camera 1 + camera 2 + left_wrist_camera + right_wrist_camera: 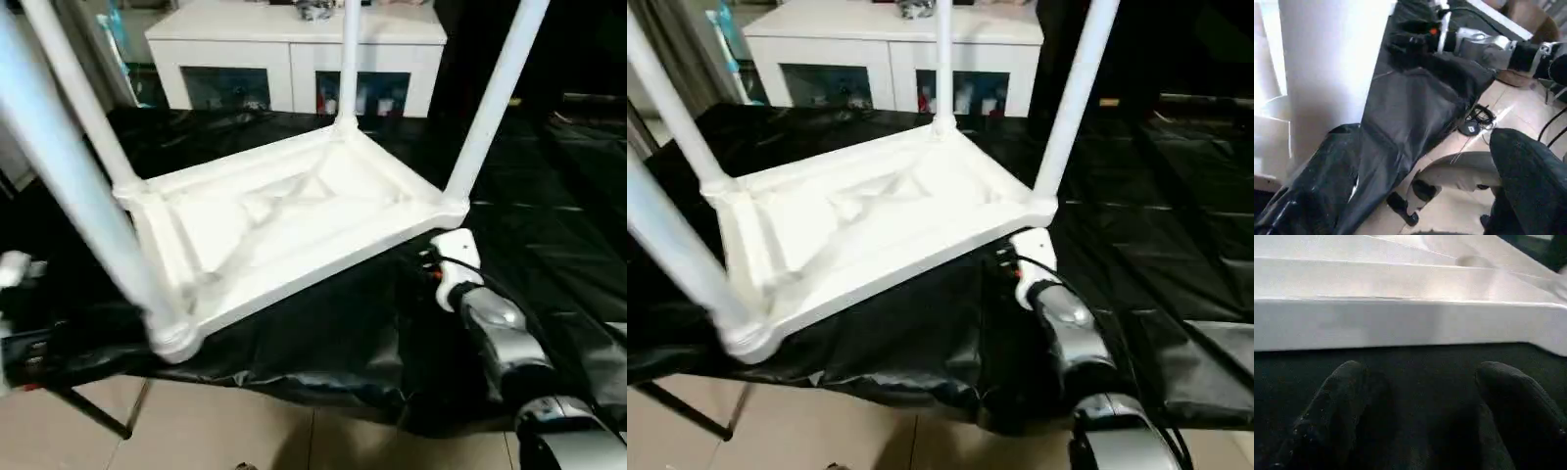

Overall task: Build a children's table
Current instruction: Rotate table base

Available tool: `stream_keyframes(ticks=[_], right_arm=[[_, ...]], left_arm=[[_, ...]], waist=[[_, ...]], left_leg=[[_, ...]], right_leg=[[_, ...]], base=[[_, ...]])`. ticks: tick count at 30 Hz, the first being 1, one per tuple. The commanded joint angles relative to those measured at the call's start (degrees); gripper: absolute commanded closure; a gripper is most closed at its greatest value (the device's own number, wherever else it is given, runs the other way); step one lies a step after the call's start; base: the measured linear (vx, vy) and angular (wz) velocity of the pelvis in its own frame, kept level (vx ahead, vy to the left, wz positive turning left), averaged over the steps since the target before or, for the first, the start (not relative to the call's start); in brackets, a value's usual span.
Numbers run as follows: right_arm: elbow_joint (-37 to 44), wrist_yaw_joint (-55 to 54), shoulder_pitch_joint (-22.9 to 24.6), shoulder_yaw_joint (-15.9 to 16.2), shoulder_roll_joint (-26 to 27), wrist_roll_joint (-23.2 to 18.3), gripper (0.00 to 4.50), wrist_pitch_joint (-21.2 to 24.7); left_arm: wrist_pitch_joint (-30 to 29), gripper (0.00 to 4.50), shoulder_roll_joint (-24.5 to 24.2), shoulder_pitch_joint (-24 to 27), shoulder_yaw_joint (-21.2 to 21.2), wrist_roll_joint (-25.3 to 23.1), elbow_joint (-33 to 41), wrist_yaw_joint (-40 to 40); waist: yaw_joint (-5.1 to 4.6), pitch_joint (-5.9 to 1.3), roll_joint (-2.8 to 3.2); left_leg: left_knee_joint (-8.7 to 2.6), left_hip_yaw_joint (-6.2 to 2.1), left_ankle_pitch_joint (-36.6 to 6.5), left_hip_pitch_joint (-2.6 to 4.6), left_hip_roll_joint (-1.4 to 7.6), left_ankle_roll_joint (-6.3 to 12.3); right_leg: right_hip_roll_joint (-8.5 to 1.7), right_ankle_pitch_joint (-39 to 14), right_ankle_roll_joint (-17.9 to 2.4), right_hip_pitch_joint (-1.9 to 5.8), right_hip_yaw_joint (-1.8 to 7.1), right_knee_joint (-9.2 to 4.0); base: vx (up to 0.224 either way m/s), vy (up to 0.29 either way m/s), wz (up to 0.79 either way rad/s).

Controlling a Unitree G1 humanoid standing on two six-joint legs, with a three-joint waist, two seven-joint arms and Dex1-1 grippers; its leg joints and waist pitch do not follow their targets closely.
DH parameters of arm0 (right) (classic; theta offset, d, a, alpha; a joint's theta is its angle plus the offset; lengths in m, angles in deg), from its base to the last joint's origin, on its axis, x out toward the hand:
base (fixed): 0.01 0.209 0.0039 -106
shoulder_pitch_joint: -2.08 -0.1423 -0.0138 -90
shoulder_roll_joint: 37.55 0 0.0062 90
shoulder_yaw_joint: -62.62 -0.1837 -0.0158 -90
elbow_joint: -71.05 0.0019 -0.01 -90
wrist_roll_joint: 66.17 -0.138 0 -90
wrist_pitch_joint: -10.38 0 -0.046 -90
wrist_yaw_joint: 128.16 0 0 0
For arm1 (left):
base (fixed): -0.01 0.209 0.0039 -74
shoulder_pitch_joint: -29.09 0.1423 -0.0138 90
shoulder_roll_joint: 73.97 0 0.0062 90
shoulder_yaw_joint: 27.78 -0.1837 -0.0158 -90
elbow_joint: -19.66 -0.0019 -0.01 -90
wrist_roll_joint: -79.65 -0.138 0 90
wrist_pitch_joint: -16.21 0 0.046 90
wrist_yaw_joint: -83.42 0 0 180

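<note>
The children's table top (284,220) lies upside down on the black-covered surface, ribbed underside up. White legs stand upright in its corner sockets: one at the near left (69,186), one at the far left (83,98), one at the back (348,59) and one at the right (490,108). My right gripper (1420,369) is open and empty, low on the black cover, facing the top's side rim (1400,323) just short of it. In the eye view its white wrist (456,264) sits below the right corner. My left gripper (1422,147) is open beside the near left leg (1332,73), apart from it.
A white cabinet with glass doors (294,59) stands behind the work surface. The black cover (549,225) hangs over the front edge above a tiled floor (245,421). A thin black stand leg (88,411) slants at the lower left. A cable (1474,120) lies on the floor.
</note>
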Motion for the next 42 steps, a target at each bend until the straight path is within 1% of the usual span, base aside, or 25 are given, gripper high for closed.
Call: stream_keyframes(ticks=[1, 5, 7, 8, 9, 10, 12, 13, 14, 16, 17, 18, 20, 22, 23, 24, 25, 27, 28, 30, 34, 36, 38, 41, 42], right_arm=[[-1.09, -0.66, -0.92, 0.66, 0.70, 0.63, 0.57, -0.89], [-2.27, -1.01, -1.74, 0.93, 2.31, 0.44, 0.57, -1.51], [-2.99, -1.12, -2.25, 1.08, 2.90, 0.71, 0.57, -1.90], [-3.25, -0.52, -2.49, 1.21, 3.47, 0.81, 0.57, -2.38], [-3.25, -0.52, -2.49, 1.21, 3.47, 0.81, 0.57, -2.38], [-3.20, 0.31, -2.55, 1.50, 4.01, 0.82, 0.57, -2.77], [-3.23, 0.96, -2.64, 1.63, 4.42, 0.71, 0.57, -3.02], [-3.25, 0.96, -2.65, 1.63, 4.43, 0.72, 0.57, -3.02], [-3.40, 0.95, -2.71, 1.71, 4.56, 0.73, 0.57, -3.12], [-3.44, 1.09, -2.78, 2.14, 4.53, 1.08, 0.57, -3.30], [-3.44, 1.17, -2.80, 2.27, 4.51, 1.25, 0.57, -3.47], [-3.31, 1.27, -2.73, 2.37, 4.27, 1.44, 0.57, -3.67], [-3.44, 1.47, -2.64, 2.37, 3.76, 1.55, 0.57, -4.18], [-3.53, 1.79, -2.51, 2.09, 3.33, 1.65, 0.57, -4.70], [-3.39, 2.12, -2.46, 1.81, 3.24, 1.47, 0.57, -4.85], [-3.29, 2.35, -2.43, 1.63, 3.19, 1.33, 0.57, -4.94], [-3.16, 2.88, -2.41, 1.34, 3.16, 0.84, 0.57, -5.20], [-2.93, 4.42, -2.48, 0.56, 3.23, -0.59, 0.57, -5.89], [-2.96, 5.13, -2.67, 0.85, 3.14, -0.60, 0.57, -6.21], [-3.02, 5.16, -2.77, 1.04, 3.10, -0.45, 0.57, -6.33], [-3.45, 5.39, -3.31, 1.14, 3.38, -0.60, 0.57, -6.91], [-3.47, 6.42, -3.50, 0.81, 3.72, -1.13, 0.57, -7.11], [-3.82, 6.52, -3.76, 1.11, 3.69, -0.43, 0.57, -7.08], [-4.85, 5.89, -4.31, 1.55, 3.61, 0.51, 0.57, -7.26], [-5.34, 5.37, -4.70, 1.56, 3.71, 0.71, 0.57, -7.16]], left_arm=[[0.46, 0.03, 1.50, -1.84, -2.54, -1.63, 0.83, -3.00], [1.61, 0.03, 5.40, -5.00, -5.73, -3.08, 0.85, -6.66], [1.48, 0.03, 6.89, -5.78, -6.83, -2.15, 2.10, -6.93], [0.86, 0.03, 8.65, -6.62, -7.51, -0.64, 3.63, -7.27], [0.86, 0.03, 8.65, -6.62, -7.51, -0.64, 3.63, -7.27], [-0.02, 0.03, 10.99, -7.97, -8.42, 1.20, 5.12, -7.73], [-0.53, 0.03, 13.10, -9.57, -9.60, 2.10, 5.81, -8.48], [-0.53, 0.03, 13.15, -9.62, -9.66, 2.08, 5.81, -8.51], [-0.57, 0.03, 13.82, -10.31, -10.44, 1.80, 5.72, -8.93], [-0.31, 0.03, 13.51, -10.87, -12.39, -0.87, 4.43, -9.48], [-0.22, 0.03, 13.07, -10.85, -13.01, -1.75, 3.95, -9.61], [-0.60, 0.03, 11.95, -9.93, -13.07, -1.93, 3.94, -9.07], [-1.75, 0.03, 9.78, -7.68, -12.59, -1.64, 4.53, -7.90], [-2.38, 0.03, 7.96, -5.57, -11.79, -1.64, 5.05, -7.16], [-2.56, 0.03, 7.25, -4.75, -11.27, -1.53, 5.18, -7.04], [-2.68, 0.03, 6.76, -4.21, -10.93, -1.44, 5.24, -6.96], [-2.82, 0.03, 5.89, -3.40, -10.32, -1.48, 4.99, -6.85], [-3.09, 0.03, 3.85, -1.37, -7.91, -1.40, 4.27, -6.45], [-2.57, 0.03, 2.82, -0.52, -6.06, -1.41, 3.14, -5.99], [-2.31, 0.03, 2.41, -0.30, -5.04, -1.49, 2.40, -6.04], [-1.51, 0.03, 0.67, 0.24, -1.99, -0.79, 0.85, -6.24], [-1.64, 0.03, 0.46, 0.03, -0.82, -0.11, 0.79, -6.34], [-0.52, 0.03, 1.11, -0.92, -0.32, -0.13, 0.49, -7.09], [1.34, 0.03, 3.21, -3.49, -1.16, -0.80, 0.32, -8.68], [1.69, 0.03, 4.40, -4.82, -1.85, -0.68, 0.45, -9.13]], waist=[[-0.43, -2.81, 0.61], [-0.12, -2.67, 0.66], [-0.28, -2.65, 0.65], [-0.28, -2.72, 0.62], [-0.36, -2.68, 0.31], [-0.40, -2.63, 0.53], [-0.35, -2.63, 0.43], [-0.37, -2.61, 0.43], [-0.39, -2.63, 0.07], [-0.57, -2.62, -0.02], [-0.85, -2.63, 0.18], [-0.91, -2.63, 0.15], [-1.41, -2.72, 0.06], [-1.82, -2.71, 0.07], [-1.98, -2.78, 0.28], [-2.16, -2.79, 0.12], [-2.20, -2.79, 0.16], [-2.32, -2.89, 0.09], [-2.52, -2.93, -0.10], [-2.45, -2.93, -0.01], [-2.27, -3.12, 0.22], [-2.08, -3.17, 0.35], [-1.94, -3.12, 0.36], [-1.48, -3.11, 0.31], [-1.36, -3.01, 0.31]], left_leg=[[-4.92, -0.45, -26.52, 1.53, 0.66, -2.05], [-4.88, -0.54, -28.81, 2.07, 0.57, -2.74], [-5.08, -0.82, -28.77, 1.59, 0.54, -2.90], [-5.12, -0.89, -28.78, 1.64, 0.58, -3.01], [-5.06, -0.79, -28.92, 1.71, 0.59, -2.95], [-5.03, -0.78, -29.57, 1.85, 0.55, -3.02], [-5.07, -0.86, -29.65, 1.75, 0.56, -3.05], [-5.10, -0.89, -29.68, 1.69, 0.55, -3.04], [-5.07, -0.89, -29.28, 1.60, 0.47, -2.87], [-5.04, -0.92, -28.58, 1.48, 0.38, -2.72], [-4.96, -0.87, -28.34, 1.54, 0.33, -2.73], [-4.98, -0.91, -28.26, 1.49, 0.34, -2.73], [-5.00, -1.02, -27.66, 1.10, 0.28, -2.60], [-5.02, -1.02, -27.13, 0.99, 0.30, -2.24], [-5.02, -0.98, -26.76, 0.99, 0.39, -2.16], [-4.96, -0.87, -26.75, 1.07, 0.39, -2.02], [-4.93, -0.83, -26.72, 1.13, 0.39, -1.92], [-4.85, -0.78, -26.00, 0.90, 0.38, -1.35], [-4.91, -0.81, -24.64, 0.65, 0.39, -0.91], [-4.73, -0.58, -23.83, 0.95, 0.46, -0.59], [-4.68, -0.47, -21.36, 0.77, 0.50, -0.09], [-4.63, -0.35, -20.76, 0.93, 0.65, 0.17], [-4.66, -0.31, -21.14, 0.93, 0.66, 0.21], [-4.53, -0.15, -21.46, 1.25, 0.68, -0.08], [-4.64, -0.19, -21.79, 1.11, 0.66, -0.36]], right_leg=[[-1.22, -22.43, -11.35, 0.93, 1.21, -4.32], [-1.25, -25.98, -10.15, 0.51, 1.22, -4.88], [-1.40, -27.11, -9.44, 0.92, 1.12, -4.79], [-1.41, -27.35, -9.17, 0.90, 1.08, -4.87], [-1.35, -27.49, -9.11, 0.74, 1.13, -4.99], [-1.25, -27.88, -9.09, 0.63, 1.10, -5.02], [-1.27, -27.49, -9.29, 0.72, 1.07, -5.00], [-1.24, -27.49, -9.22, 0.78, 1.04, -4.98], [-1.30, -27.68, -8.96, 0.82, 1.06, -4.95], [-1.33, -28.31, -8.32, 0.89, 1.06, -5.06], [-1.29, -28.40, -8.18, 0.77, 1.09, -5.21], [-1.30, -28.35, -8.19, 0.80, 1.09, -5.17], [-1.34, -27.68, -8.35, 1.04, 1.02, -4.92], [-1.19, -27.09, -8.64, 1.10, 0.97, -4.83], [-1.13, -25.64, -9.12, 1.03, 1.00, -4.72], [-1.02, -24.45, -9.75, 0.96, 1.02, -4.68], [-1.01, -23.94, -10.08, 0.94, 1.06, -4.62], [-1.09, -22.26, -10.98, 1.13, 1.09, -4.38], [-1.03, -21.32, -11.32, 1.48, 0.97, -4.22], [-0.94, -19.46, -12.45, 1.17, 1.10, -4.13], [-0.88, -15.44, -13.68, 1.54, 1.02, -3.54], [-0.90, -13.75, -14.53, 1.55, 1.01, -3.39], [-0.88, -13.76, -14.71, 1.56, 0.97, -3.35], [-1.04, -14.38, -14.86, 1.45, 1.11, -3.44], [-1.09, -15.33, -14.46, 1.58, 1.11, -3.48]], base=[[0.000, 0.000, 0.00], [0.000, 0.000, 0.00], [0.000, 0.000, 0.00], [0.000, 0.000, 0.00], [0.000, 0.000, 0.00], [0.000, 0.000, 0.00], [0.000, 0.000, 0.00], [0.000, 0.000, 0.00], [0.000, 0.000, 0.00], [0.000, 0.000, 0.00], [0.000, 0.000, 0.00], [0.000, 0.000, 0.00], [0.000, 0.000, 0.00], [0.000, 0.000, 0.00], [0.000, 0.000, 0.00], [0.000, 0.000, 0.00], [0.000, 0.000, 0.00], [0.000, 0.000, 0.00], [0.000, 0.000, 0.00], [0.000, 0.000, 0.00], [0.013, 0.001, 0.00], [0.000, 0.000, 0.00], [0.000, 0.000, 0.00], [0.000, 0.000, 0.00], [0.000, 0.000, 0.00]])
